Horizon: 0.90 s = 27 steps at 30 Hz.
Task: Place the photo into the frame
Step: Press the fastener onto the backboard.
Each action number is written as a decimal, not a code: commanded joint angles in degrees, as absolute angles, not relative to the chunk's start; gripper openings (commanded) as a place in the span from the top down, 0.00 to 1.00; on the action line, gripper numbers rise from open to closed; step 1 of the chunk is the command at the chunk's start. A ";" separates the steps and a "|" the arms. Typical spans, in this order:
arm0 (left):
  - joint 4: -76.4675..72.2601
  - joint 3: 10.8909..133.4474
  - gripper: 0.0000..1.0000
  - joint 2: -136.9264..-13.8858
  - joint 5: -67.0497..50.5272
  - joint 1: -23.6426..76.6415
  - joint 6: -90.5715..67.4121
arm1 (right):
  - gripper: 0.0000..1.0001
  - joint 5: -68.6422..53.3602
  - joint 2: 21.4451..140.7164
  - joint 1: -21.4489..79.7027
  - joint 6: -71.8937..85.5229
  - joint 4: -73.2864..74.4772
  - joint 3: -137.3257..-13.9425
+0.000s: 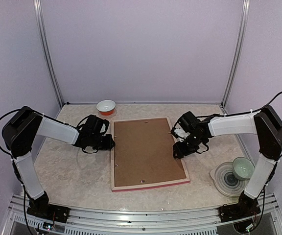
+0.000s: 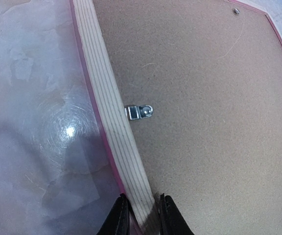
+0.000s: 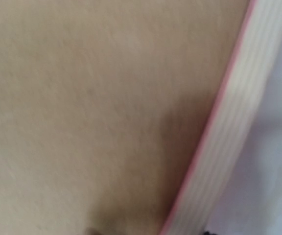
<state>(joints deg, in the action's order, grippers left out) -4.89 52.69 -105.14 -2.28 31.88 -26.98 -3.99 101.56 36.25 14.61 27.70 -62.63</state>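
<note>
Left gripper: low at the left edge of the frame, about halfway along that side. It is narrowed, and in its wrist view the dark fingers pinch the pale striped rail from both sides.
Tabletop: mottled beige and glossy, with a light glare beside the left rail.
Small bowl: orange outside and white inside, at the back of the tabletop just beyond the frame's far left corner and apart from it.
Frame: flat in the middle of the tabletop with its back up, pale wood with a thin pink line along the outer edge. It is turned slightly, so its near right corner reaches toward the right.
Backing board: plain brown, filling the frame's opening.
Metal clip: a small silver tab on the left rail's inner edge, lying over the board.
Right gripper: at the frame's right rail. Its wrist view is blurred and shows only the fingertips at the very bottom, so I cannot tell whether it grips the rail.
Plate: clear glass, at the near right, well apart from the frame.
Green bowl: pale green, resting on the plate's right side.
</note>
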 commanded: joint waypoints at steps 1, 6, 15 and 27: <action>-4.67 52.23 0.80 -106.15 -3.71 31.73 -25.40 | 0.47 -2.76 99.51 36.98 15.47 29.72 -60.57; -4.74 52.21 0.80 -106.08 -3.69 31.73 -25.40 | 0.47 -2.70 98.63 37.00 15.57 29.11 -60.17; -4.75 52.21 0.80 -106.00 -3.76 31.73 -25.35 | 0.47 -3.57 101.35 37.00 15.86 27.80 -61.35; -4.75 52.21 0.80 -106.00 -3.95 31.73 -25.31 | 0.47 -2.59 102.72 37.00 15.85 27.71 -62.31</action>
<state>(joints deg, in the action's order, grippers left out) -4.89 52.69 -105.14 -2.35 31.83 -27.00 -3.68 100.92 36.36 15.49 28.32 -61.19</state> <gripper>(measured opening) 0.204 0.529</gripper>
